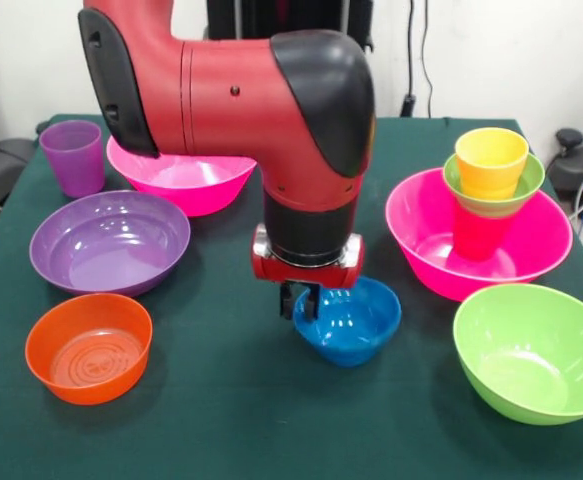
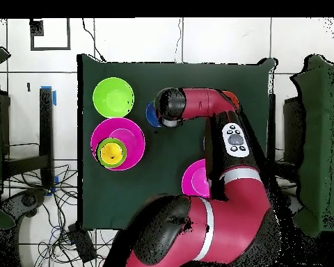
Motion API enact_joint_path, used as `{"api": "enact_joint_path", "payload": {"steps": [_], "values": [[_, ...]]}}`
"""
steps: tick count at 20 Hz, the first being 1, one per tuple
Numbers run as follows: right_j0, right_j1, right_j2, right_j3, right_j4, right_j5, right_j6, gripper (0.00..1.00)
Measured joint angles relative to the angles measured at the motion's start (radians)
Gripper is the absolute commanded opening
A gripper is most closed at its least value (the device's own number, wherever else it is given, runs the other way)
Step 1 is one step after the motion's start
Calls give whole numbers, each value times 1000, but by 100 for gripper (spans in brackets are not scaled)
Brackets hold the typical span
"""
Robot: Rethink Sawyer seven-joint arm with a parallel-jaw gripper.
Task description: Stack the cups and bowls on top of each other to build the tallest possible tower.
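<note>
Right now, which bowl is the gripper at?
The small blue bowl: the gripper hangs at its rim. The orange bowl, purple bowl, lime green bowl and both pink bowls sit farther off.

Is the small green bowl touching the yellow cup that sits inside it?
Touching. In the front view the yellow cup stands inside the small green bowl, its base sunk below the bowl's rim with no gap showing.
</note>
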State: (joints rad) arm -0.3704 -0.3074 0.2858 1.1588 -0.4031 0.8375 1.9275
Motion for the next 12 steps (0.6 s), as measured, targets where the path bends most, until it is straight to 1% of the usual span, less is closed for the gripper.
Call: {"api": "enact_joint_path", "payload": {"steps": [6,10,12], "values": [[0,-15,6,3,1,-6,0,0],[-2,-37,12,22,7,-6,0,0],[-7,-55,20,46,18,-6,0,0]]}}
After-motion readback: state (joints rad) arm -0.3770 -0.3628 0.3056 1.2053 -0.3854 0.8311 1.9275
